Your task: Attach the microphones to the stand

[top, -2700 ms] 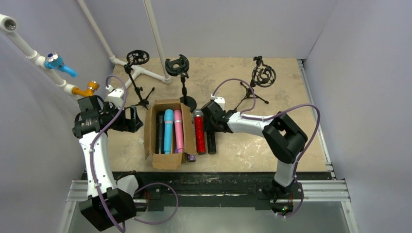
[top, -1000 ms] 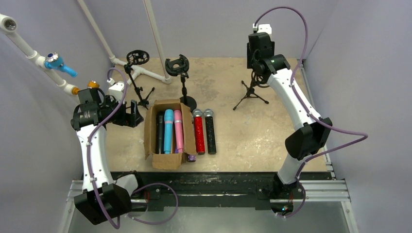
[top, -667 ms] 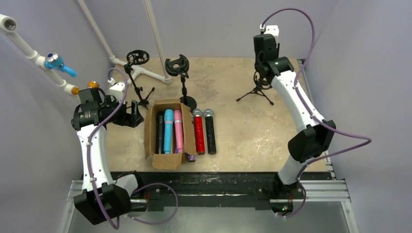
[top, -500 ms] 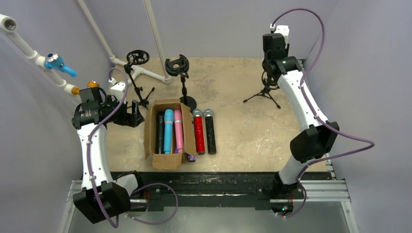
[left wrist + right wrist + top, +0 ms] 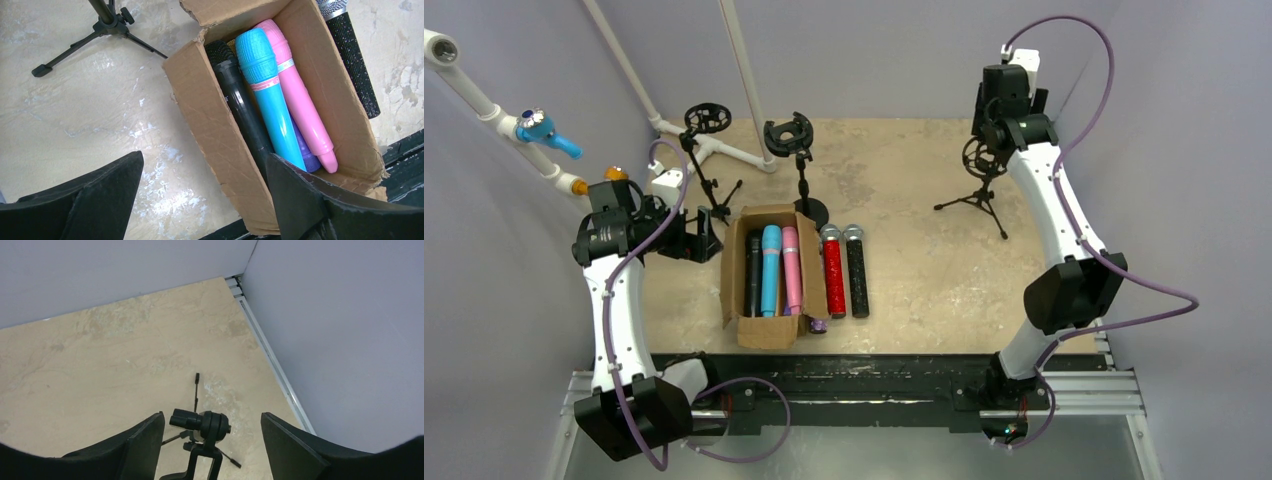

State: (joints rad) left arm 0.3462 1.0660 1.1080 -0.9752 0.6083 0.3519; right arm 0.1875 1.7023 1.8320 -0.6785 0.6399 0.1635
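My right gripper (image 5: 992,142) is at the back right, open at the ring mount of a black tripod stand (image 5: 980,200). In the right wrist view the stand's joint (image 5: 202,426) sits between my wide-set fingers (image 5: 145,440), and its legs look tilted. A red microphone (image 5: 834,270) and a black glitter microphone (image 5: 857,272) lie on the table right of the cardboard box (image 5: 730,275). The box holds black (image 5: 242,105), blue (image 5: 265,95) and pink (image 5: 300,100) microphones. My left gripper (image 5: 202,157) is open and empty, left of the box.
A tripod stand with a ring mount (image 5: 707,120) and a round-base stand (image 5: 789,135) stand behind the box. White pipes with a blue valve (image 5: 542,128) run along the back left. Walls close in on three sides. A purple microphone (image 5: 818,326) pokes out at the box's near end.
My right arm left the microphones by the box, swung to the back stand and has shifted it rightward toward the right wall. The left arm barely moved.
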